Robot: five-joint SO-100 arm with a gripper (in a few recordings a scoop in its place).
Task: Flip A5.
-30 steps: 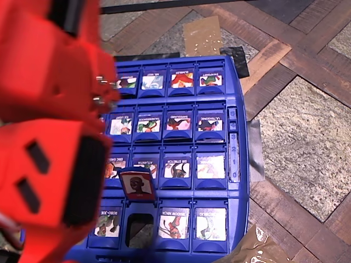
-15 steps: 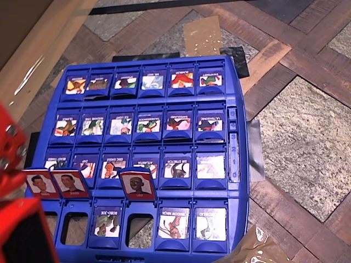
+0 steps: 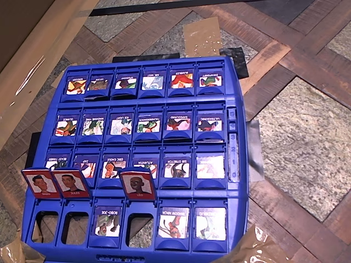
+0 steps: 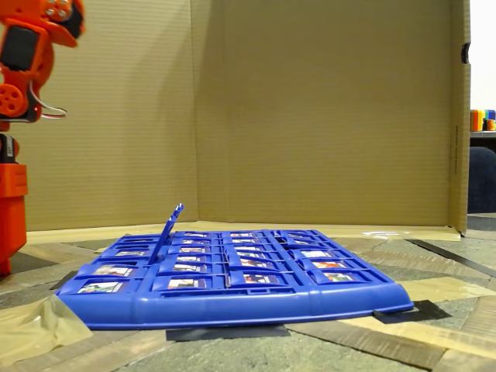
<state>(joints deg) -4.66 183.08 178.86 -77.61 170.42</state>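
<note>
Overhead view: A5 (image 3: 174, 222), by my reading, stands raised and red side out in the nearest row of the blue game board (image 3: 241, 164), at the left; which raised tile it is stays uncertain. The orange arm (image 4: 19, 77) is folded high, well apart from the board on the worktop; whether its claw (image 4: 54, 19) is wide or narrow I cannot tell. The flip seems done. Next: stay clear of the board.
</note>
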